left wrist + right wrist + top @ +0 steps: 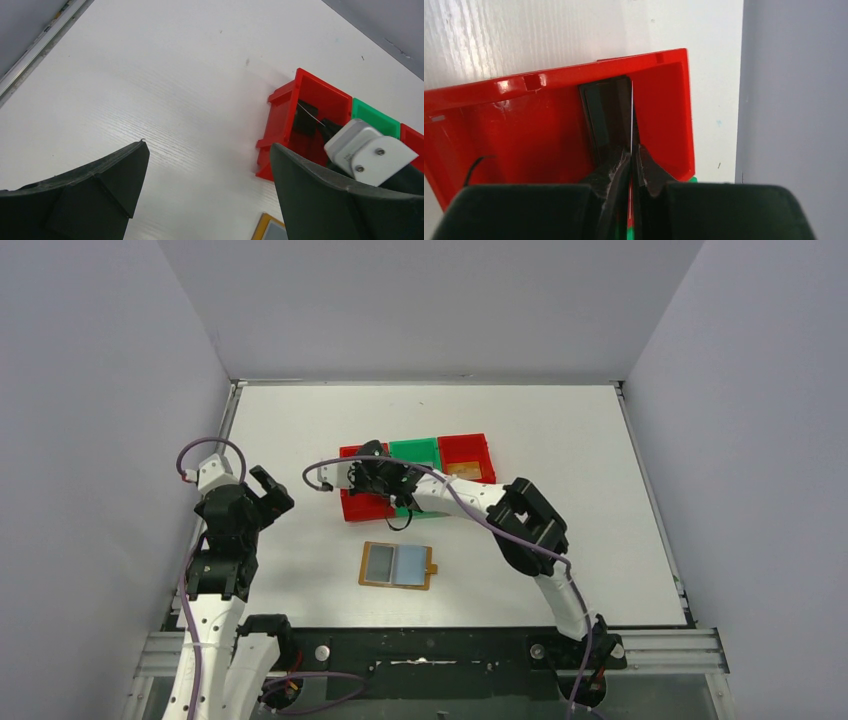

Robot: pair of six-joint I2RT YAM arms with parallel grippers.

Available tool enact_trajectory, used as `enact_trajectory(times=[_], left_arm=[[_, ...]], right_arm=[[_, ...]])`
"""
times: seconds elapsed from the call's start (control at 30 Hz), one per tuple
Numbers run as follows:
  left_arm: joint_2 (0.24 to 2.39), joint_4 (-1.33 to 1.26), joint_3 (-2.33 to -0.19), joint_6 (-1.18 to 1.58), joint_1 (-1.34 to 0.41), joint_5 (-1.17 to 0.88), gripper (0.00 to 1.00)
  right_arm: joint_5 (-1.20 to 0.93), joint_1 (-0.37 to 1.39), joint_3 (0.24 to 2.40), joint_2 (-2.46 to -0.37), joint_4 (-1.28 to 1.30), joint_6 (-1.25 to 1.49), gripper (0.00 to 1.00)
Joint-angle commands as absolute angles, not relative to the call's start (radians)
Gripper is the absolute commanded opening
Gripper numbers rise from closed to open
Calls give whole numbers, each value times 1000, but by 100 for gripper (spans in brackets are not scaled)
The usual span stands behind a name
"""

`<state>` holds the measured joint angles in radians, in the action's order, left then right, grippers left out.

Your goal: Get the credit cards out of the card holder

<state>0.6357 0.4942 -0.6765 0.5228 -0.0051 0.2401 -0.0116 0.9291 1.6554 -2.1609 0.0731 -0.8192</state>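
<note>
Edgewise, a thin pale card [631,112] sits clenched in the right gripper [632,152], the left gripper [207,147] released.

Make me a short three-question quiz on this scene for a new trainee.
1. True or false: the card holder lies open on the table.
2. The right gripper, pinching a card edge-on, is over which bin? A) green bin B) left red bin C) right red bin
3. Fill in: the left gripper is ___ and holds nothing.
Key: 1 true; 2 B; 3 open.
</note>
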Motion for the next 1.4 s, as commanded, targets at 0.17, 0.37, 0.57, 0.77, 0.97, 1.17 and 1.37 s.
enact_trajectory(times=[0.17,0.37,0.57,0.77,0.97,1.17,1.37], left_arm=[[627,468,-691,524,-6,270,93],[629,468,-691,523,-6,266,94],[628,470,-691,523,-6,263,94],[628,472,-691,520,-6,267,93],[630,472,-691,519,-6,264,94],[633,471,-689,517,-6,256,94],[639,468,-689,514,-6,244,94]], right_arm=[[66,917,1734,-2239,42,-894,3],[81,908,1732,-2261,34,-902,4],[72,903,1741,-2280,37,-905,5],[69,897,1750,-2292,48,-883,14],[41,883,1729,-2265,40,-859,34],[11,877,1713,-2232,26,-827,45],[2,876,1693,-2198,6,-803,53]])
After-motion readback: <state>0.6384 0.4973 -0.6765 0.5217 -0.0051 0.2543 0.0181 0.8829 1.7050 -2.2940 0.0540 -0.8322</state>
